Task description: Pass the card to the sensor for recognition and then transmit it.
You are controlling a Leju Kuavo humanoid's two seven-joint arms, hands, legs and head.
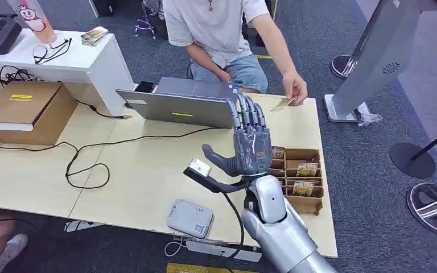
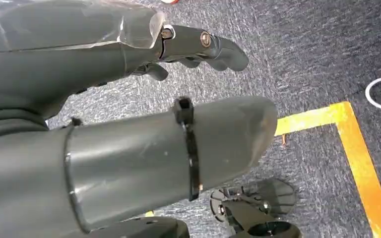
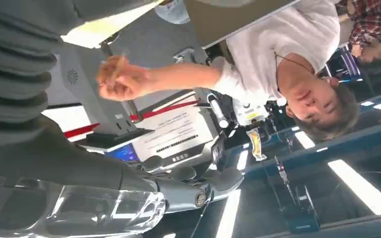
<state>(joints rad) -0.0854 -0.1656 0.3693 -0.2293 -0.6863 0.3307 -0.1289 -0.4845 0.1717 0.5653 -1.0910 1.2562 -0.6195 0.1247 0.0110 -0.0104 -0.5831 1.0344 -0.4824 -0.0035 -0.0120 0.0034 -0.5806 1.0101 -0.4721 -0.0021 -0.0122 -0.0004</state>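
**Card in the person's hand, robot's right hand raised and bare**

Nearest, the grey card sensor (image 1: 190, 218) lies at the wooden table's (image 1: 148, 170) front edge. Above it the right hand (image 1: 249, 145) stands upright over the table, fingers straight and apart, thumb out, holding nothing. Beside it sits a wooden card box (image 1: 296, 177) with cards in its compartments. Beyond, a person's hand (image 1: 296, 90) pinches the card (image 1: 283, 104), small, tan and thin, near the open laptop (image 1: 182, 105). The right wrist view shows that card edge-on between the person's fingers. The left wrist view shows the left hand (image 2: 129, 124) over blue carpet, fingers extended, nothing held.
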